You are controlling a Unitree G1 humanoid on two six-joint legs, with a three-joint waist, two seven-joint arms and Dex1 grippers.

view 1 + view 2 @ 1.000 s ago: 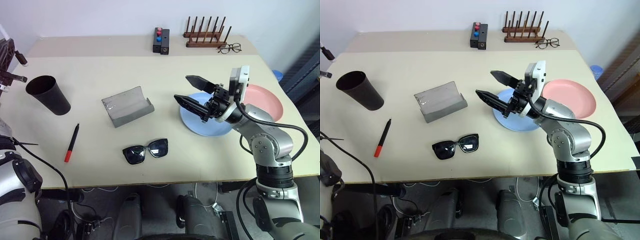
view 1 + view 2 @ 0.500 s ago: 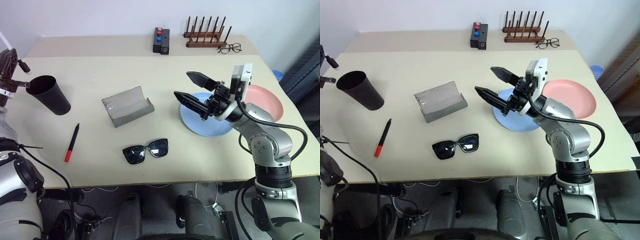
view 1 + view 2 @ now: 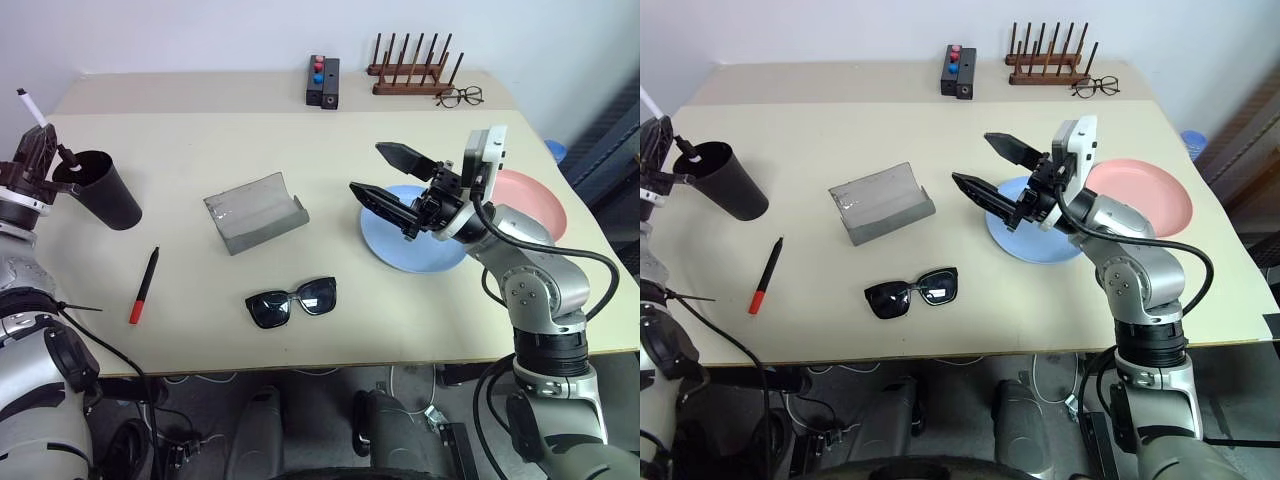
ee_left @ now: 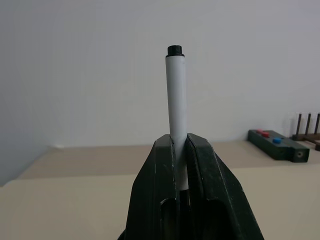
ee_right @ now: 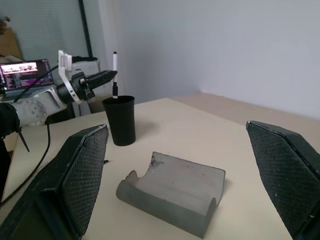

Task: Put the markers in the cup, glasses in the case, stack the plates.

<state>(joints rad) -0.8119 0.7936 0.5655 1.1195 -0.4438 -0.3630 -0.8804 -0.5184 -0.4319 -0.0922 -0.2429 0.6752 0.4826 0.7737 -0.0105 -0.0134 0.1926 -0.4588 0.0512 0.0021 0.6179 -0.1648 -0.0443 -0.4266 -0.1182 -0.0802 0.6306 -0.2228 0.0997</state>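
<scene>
Head view: left claw is clenching a white marker above the cup; red-tipped marker, case, glasses are lying right of cup.
Right wrist view: right claw is gaping, released, facing the case.

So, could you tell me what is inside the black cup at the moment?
The cup shows only a dark interior; its bottom is hidden. The left gripper holds a white marker upright over the rim, lower tip about entering.
</scene>
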